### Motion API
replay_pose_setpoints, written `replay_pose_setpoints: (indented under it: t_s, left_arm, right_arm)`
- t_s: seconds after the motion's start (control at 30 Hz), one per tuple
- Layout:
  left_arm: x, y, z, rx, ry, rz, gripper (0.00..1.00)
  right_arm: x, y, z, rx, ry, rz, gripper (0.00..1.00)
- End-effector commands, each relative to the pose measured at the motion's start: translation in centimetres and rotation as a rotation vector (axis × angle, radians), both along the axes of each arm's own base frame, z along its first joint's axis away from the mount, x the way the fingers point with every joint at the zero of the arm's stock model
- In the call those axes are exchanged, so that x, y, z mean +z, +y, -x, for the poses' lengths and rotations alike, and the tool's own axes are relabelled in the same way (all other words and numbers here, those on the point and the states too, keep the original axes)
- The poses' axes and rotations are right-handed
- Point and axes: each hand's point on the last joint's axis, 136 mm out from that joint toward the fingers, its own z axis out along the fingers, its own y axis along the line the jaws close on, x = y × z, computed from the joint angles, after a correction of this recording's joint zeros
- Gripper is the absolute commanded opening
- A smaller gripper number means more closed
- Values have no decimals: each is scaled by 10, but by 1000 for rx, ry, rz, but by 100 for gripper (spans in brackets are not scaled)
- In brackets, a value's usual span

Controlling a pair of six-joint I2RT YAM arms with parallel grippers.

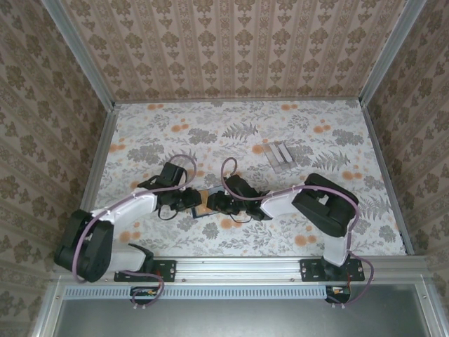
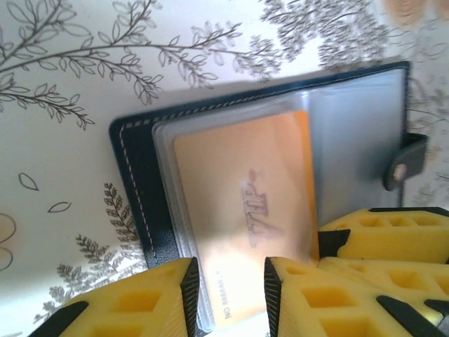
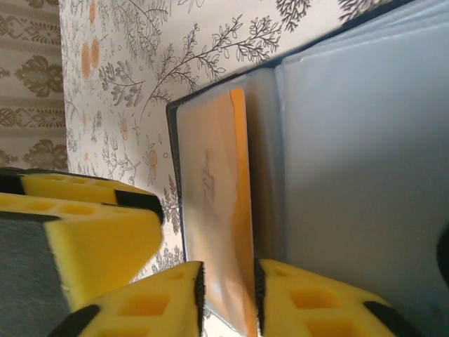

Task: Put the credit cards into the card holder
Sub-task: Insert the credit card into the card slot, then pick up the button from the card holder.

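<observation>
On the floral tabletop (image 1: pixel 231 126), between the two arms, the card holder (image 2: pixel 133 189) lies open: navy cover, white stitching, paler blue inside, and an orange VIP card (image 2: pixel 245 210) in a clear sleeve. It looks light, floppy and slick, so it is probably best pinned by its stiffer cover edge. The left end effector (image 2: pixel 230 281) and right end effector (image 3: pixel 228 288) stand slightly apart astride the card, neither visibly clamping it.

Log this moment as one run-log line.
card holder: open | orange card: in clear sleeve | left gripper: jaws apart at card's edge | right gripper: jaws apart at card's edge | grey cards: in clear rack, farther back
</observation>
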Motion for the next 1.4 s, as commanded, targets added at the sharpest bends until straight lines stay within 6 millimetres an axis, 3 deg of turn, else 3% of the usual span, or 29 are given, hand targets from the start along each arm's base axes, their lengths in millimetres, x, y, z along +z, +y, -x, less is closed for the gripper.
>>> replay_pose_setpoints:
  t_s: [0.0,0.23,0.47,0.77,0.93,1.1,1.37]
  left_arm:
    - [18,5,0,-10,-18,-1,34]
    - [12,17,3,18,0,-18,36]
    - [-11,25,14,42,47,-46,46]
    - [-23,22,13,57,66,-28,58]
    - [-27,15,11,44,87,-3,60]
    - [-29,9,6,40,88,18,56]
    - [-27,10,2,29,83,-5,52]
  right_arm:
    - [3,-23,5,12,-59,121,36]
    - [20,-54,3,25,-168,274,39]
    - [25,-80,-17,115,-277,600,45]
    - [-2,-63,-31,248,-260,778,49]
    - [-12,-70,-36,258,-262,891,50]
    - [-7,-88,-38,234,-284,974,38]
    - [9,-93,-35,216,-325,929,19]
